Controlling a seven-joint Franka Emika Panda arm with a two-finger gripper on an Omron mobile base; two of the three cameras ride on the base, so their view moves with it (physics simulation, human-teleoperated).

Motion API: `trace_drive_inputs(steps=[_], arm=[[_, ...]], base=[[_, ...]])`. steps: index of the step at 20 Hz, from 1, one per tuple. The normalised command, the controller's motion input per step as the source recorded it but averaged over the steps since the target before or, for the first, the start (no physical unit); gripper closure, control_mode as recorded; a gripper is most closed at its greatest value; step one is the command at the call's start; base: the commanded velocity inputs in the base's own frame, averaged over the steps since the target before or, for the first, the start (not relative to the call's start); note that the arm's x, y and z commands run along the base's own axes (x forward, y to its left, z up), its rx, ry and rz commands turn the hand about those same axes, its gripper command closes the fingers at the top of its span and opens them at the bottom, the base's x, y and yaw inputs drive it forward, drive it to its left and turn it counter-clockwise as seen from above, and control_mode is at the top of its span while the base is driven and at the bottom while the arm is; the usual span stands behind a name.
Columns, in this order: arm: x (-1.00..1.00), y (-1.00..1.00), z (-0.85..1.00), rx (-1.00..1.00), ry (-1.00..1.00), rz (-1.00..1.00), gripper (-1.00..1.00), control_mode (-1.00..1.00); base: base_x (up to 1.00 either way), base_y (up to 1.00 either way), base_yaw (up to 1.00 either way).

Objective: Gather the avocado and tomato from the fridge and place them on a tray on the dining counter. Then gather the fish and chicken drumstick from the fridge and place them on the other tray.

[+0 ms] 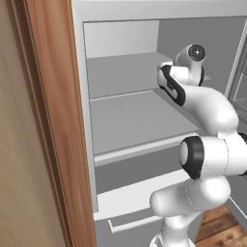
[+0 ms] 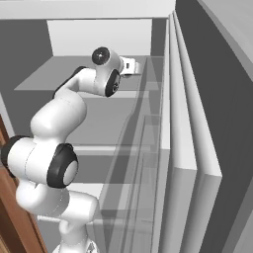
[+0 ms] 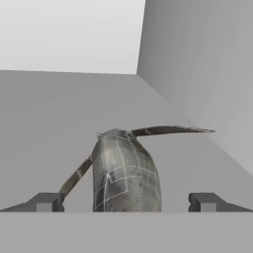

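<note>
- Left base view: wooden cabinet edge (image 1: 58, 120) fills the left; fridge (image 1: 135, 120) shelves bare at centre
- Hand view: fish (image 3: 126, 173) lies lower centre on a shelf, side wall close on the right; gripper (image 3: 126, 205) spread wide, fingertips (image 3: 47, 201) straddling it, grasping nothing

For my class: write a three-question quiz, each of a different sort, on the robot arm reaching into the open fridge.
1. True or false: the gripper is shut on the fish.
2. The fish lies on: A) a fridge shelf, B) a tray, C) the floor.
3. Fill in: the fish lies ___ the two fingertips.

Key
1. False: the jaws stand open, one on either side of the fish.
2. A.
3. Between.
</note>
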Motion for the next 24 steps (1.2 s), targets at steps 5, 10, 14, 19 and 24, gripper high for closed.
trace_drive_inputs(steps=[5,10,14,19,24], arm=[[0.38,-0.09,-0.09,0.0,0.04,0.0,-1.0,-1.0],[0.31,0.0,-0.16,0.0,0.05,0.0,1.0,-1.0],[-0.02,0.0,-0.33,0.0,0.01,0.0,1.0,-1.0],[-0.02,0.0,-0.45,0.0,0.0,0.0,1.0,-1.0],[-0.32,0.01,-0.26,0.0,-0.09,0.0,1.0,-1.0]], base=[[0.0,0.0,0.0],[0.0,0.0,0.0],[0.0,0.0,0.0],[0.0,0.0,0.0],[0.0,0.0,0.0]])
